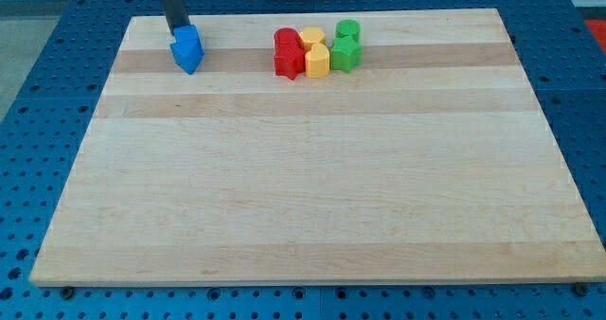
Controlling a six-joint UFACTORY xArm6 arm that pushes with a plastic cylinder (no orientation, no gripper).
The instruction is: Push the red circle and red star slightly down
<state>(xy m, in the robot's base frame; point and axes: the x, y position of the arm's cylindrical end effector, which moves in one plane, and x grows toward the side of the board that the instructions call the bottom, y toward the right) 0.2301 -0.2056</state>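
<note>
The rod's tip stood at the 11 o'clock edge of a blue block, near the tabletop's upper left. The red circle and red star lay touching, at the tip's 3 o'clock, the circle at the star's 12 o'clock. Two yellow blocks and two green blocks adjoined them. There were no jaws: the arm ended in the bare rod.
</note>
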